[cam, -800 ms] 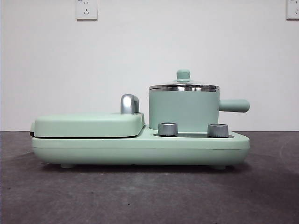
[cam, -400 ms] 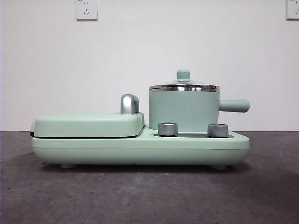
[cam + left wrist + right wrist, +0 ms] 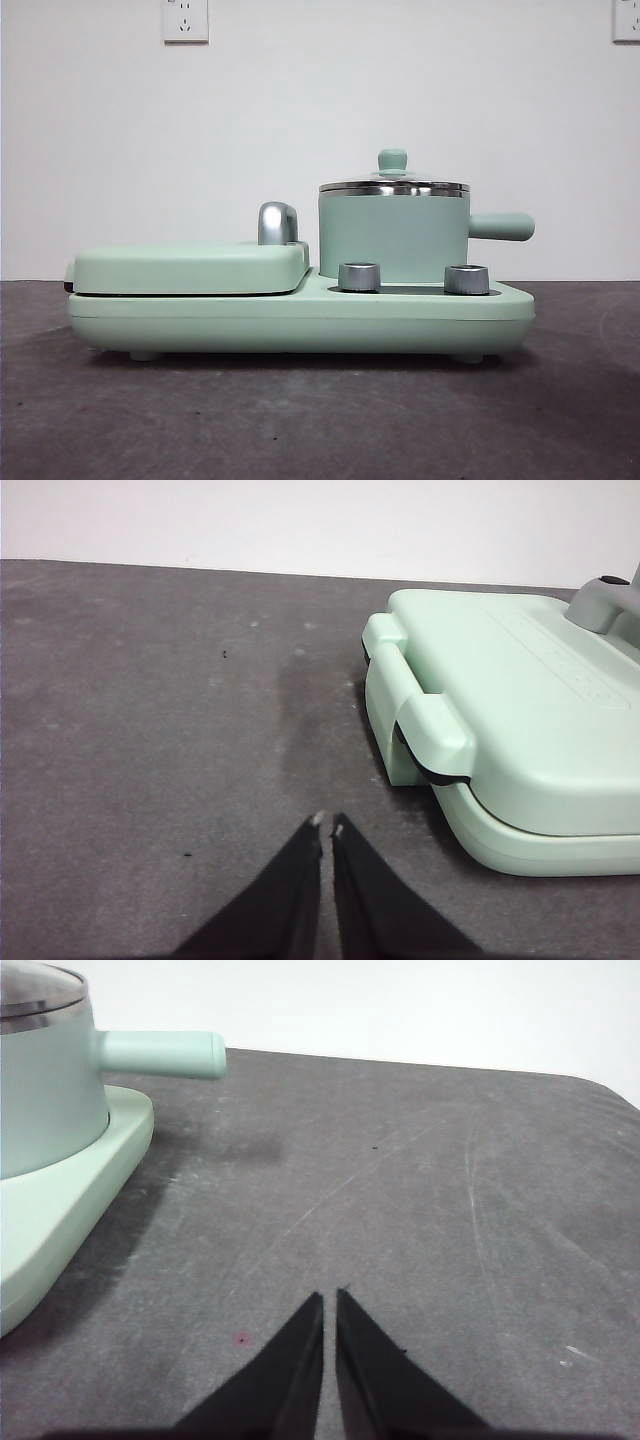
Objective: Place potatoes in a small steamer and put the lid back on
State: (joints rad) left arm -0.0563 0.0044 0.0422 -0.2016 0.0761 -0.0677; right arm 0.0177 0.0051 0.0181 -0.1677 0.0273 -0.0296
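Wrist views only: left gripper (image 3: 326,823) and right gripper (image 3: 329,1294) low over table (image 3: 300,420), jaws closed, empty. Front view: cooker base (image 3: 300,318), steamer (image 3: 392,235) on it, lid (image 3: 393,184) on. Contents hidden; no potato seen.

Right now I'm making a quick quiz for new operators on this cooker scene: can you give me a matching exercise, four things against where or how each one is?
Things:
1. lid
2. small steamer
3. griddle cover
4. left end effector

Places or states:
A. closed flat on the base, beside the pot
B. shut, holding nothing, over bare table beside the cooker's griddle end
C. sitting on the pot's steel rim, knob up
D. standing on the base behind two steel dials, handle pointing away from the griddle

Pairs: 1-C, 2-D, 3-A, 4-B
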